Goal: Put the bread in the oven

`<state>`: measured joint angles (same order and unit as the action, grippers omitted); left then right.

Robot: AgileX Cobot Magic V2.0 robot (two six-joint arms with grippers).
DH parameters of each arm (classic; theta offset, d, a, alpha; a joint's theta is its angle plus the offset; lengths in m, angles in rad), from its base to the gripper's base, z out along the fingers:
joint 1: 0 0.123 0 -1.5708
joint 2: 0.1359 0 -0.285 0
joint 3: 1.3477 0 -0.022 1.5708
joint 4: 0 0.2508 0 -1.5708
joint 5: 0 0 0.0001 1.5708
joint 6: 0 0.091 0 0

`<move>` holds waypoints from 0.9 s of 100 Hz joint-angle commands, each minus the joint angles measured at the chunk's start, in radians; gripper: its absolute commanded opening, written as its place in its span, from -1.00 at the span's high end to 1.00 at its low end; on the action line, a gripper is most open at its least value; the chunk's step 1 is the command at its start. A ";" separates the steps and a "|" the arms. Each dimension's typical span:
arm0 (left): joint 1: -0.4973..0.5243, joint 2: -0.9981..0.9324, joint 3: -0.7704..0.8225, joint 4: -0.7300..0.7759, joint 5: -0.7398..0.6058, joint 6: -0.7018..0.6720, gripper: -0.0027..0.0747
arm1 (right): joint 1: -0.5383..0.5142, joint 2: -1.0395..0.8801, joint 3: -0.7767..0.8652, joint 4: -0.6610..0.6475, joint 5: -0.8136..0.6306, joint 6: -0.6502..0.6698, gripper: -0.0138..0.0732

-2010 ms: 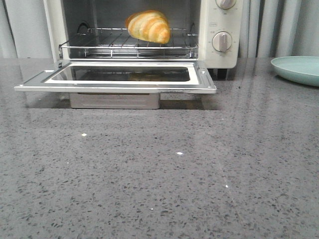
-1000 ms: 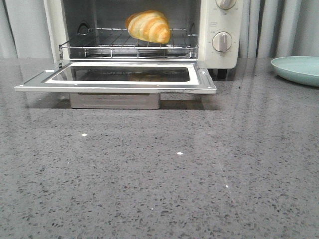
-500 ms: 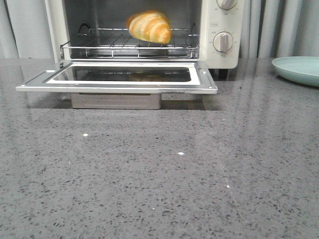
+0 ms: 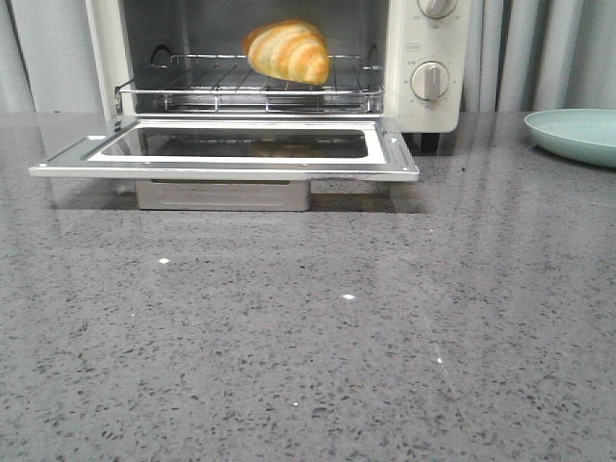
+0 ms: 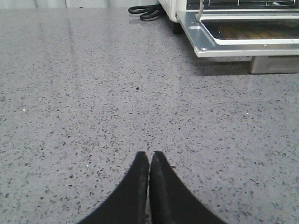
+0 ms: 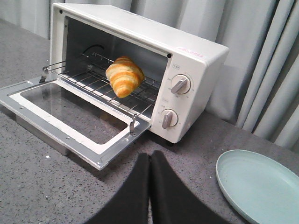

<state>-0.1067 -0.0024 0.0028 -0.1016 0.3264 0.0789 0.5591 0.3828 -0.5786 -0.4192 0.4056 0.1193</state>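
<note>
The bread [image 4: 286,51] [image 6: 124,76], golden with orange-brown stripes, lies on the wire rack [image 4: 192,85] inside the cream-white oven [image 4: 428,58] [image 6: 196,84]. The oven's glass door [image 4: 231,159] [image 6: 70,116] hangs fully open and flat. My right gripper [image 6: 150,155] is shut and empty, hovering over the counter in front of the oven's knob side, well back from the bread. My left gripper [image 5: 149,154] is shut and empty above bare counter, off the oven's left side; the door's corner [image 5: 205,44] shows in its view. Neither gripper appears in the front view.
A pale green plate [image 4: 577,133] [image 6: 259,184] sits on the grey speckled counter [image 4: 308,327] to the right of the oven. A black cable [image 5: 145,11] coils by the oven's left rear. Grey curtains [image 6: 261,56] hang behind.
Nothing in the scene has moved; the front picture only wobbled by a couple of pixels. The bread stays on the rack and the door stays open.
</note>
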 commanded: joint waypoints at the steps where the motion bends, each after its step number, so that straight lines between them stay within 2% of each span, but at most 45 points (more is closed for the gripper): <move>1: 0.005 -0.026 0.021 -0.012 -0.066 -0.012 0.99 | -0.005 0.005 -0.026 -0.017 -0.068 -0.007 0.84; 54: 0.005 -0.026 0.021 -0.012 -0.066 -0.012 0.99 | -0.024 0.005 0.001 -0.039 -0.036 -0.007 0.84; 65: 0.005 -0.026 0.021 -0.012 -0.066 -0.012 0.99 | -0.125 -0.016 0.092 -0.038 -0.112 -0.007 0.84; 80: 0.005 -0.026 0.021 -0.012 -0.066 -0.012 0.99 | -0.369 -0.106 0.295 0.152 -0.270 -0.021 0.84; 90: 0.005 -0.026 0.021 -0.012 -0.066 -0.012 0.99 | -0.478 -0.183 0.438 0.165 -0.312 -0.021 0.84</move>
<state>-0.1023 -0.0024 0.0028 -0.1016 0.3287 0.0770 0.1562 0.2449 -0.2021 -0.2815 0.2125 0.1084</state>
